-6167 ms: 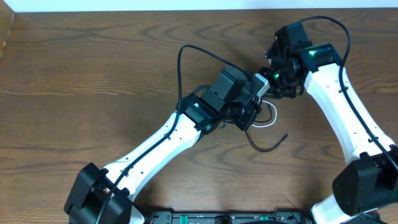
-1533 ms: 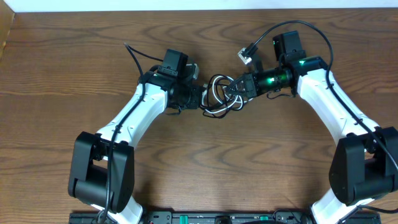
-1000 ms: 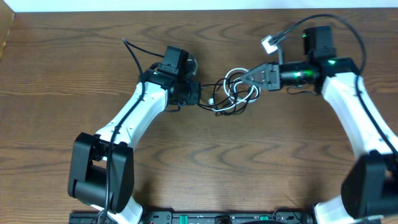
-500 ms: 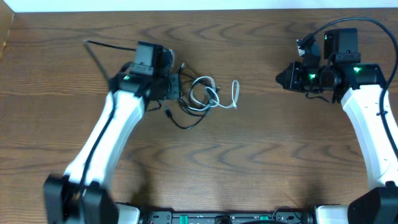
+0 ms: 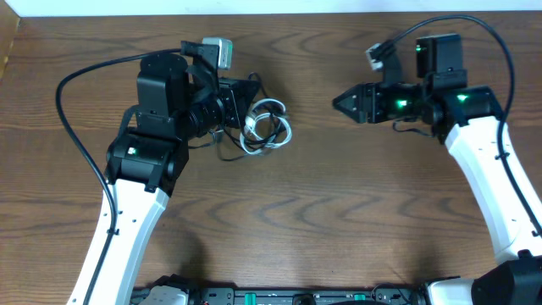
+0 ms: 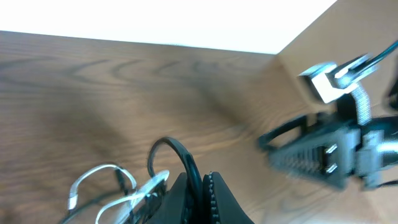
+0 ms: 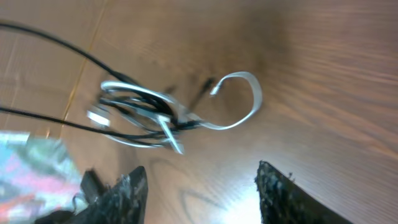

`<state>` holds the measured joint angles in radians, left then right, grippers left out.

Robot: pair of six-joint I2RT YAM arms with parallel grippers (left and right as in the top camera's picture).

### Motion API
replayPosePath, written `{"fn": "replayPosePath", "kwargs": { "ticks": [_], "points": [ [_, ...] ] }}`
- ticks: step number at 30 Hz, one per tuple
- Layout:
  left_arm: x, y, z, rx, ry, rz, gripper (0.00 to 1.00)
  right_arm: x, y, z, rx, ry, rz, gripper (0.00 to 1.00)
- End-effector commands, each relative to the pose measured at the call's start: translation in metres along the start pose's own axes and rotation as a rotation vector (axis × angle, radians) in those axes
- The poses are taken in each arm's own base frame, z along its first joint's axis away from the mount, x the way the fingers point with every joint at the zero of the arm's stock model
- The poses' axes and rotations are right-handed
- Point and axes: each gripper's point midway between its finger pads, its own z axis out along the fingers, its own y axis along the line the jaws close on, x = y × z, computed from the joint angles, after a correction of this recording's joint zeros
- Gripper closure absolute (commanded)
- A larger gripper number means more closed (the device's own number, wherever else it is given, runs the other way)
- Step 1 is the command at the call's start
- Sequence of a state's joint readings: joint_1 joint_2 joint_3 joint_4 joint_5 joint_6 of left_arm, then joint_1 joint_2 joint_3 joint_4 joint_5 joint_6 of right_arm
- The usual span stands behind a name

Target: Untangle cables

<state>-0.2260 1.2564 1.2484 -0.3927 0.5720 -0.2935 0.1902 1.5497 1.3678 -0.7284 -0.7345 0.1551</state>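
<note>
**Overhead:** the left pincer point(image 5: 251, 99) is clenched on the cables point(image 5: 269, 127), which hang bundled above the tabletop point(image 5: 305, 220). The right pincer point(image 5: 340, 103) is well apart from them.

**Left wrist:** the black cord point(image 6: 185, 155) is clamped between closed jaws.

**Right wrist:** the jaws are spread and released, with the cables ahead of them.

Work surface: dark brown wood-grain table point(image 5: 279, 246), grain running left to right in the overhead view. Plain white strip point(image 5: 254, 7) borders its far edge, and a lighter tan panel point(image 6: 339, 34) meets the table in the left wrist view. Bright light patch point(image 7: 239, 208) reflects off the wood in the right wrist view
</note>
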Motion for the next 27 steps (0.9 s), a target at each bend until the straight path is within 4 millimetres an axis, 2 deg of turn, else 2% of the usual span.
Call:
{"fn": "replayPosePath", "kwargs": {
  "ticks": [1,5,10,16,20,27],
  "points": [
    [-0.005,-0.017,-0.004,0.082,-0.01,-0.078,0.92,0.003,0.023,0.007,-0.076,0.021,-0.053,0.44],
    [-0.016,-0.027,-0.005,0.127,-0.046,-0.146,0.93,0.003,0.03,0.011,-0.087,0.019,-0.068,0.41],
    [-0.033,-0.055,-0.012,0.275,-0.078,-0.158,0.93,0.003,0.032,0.015,-0.094,0.022,-0.073,0.41],
    [-0.045,-0.069,-0.018,0.348,-0.108,-0.193,0.93,0.003,0.037,0.025,-0.107,0.027,-0.096,0.4],
    [-0.054,-0.079,-0.023,0.394,-0.131,-0.2,0.93,0.003,0.024,0.034,-0.06,0.035,-0.071,0.41],
    [-0.055,-0.079,-0.023,0.399,-0.136,-0.201,0.93,0.005,0.01,0.05,-0.054,0.058,-0.015,0.43]
  ]
}}
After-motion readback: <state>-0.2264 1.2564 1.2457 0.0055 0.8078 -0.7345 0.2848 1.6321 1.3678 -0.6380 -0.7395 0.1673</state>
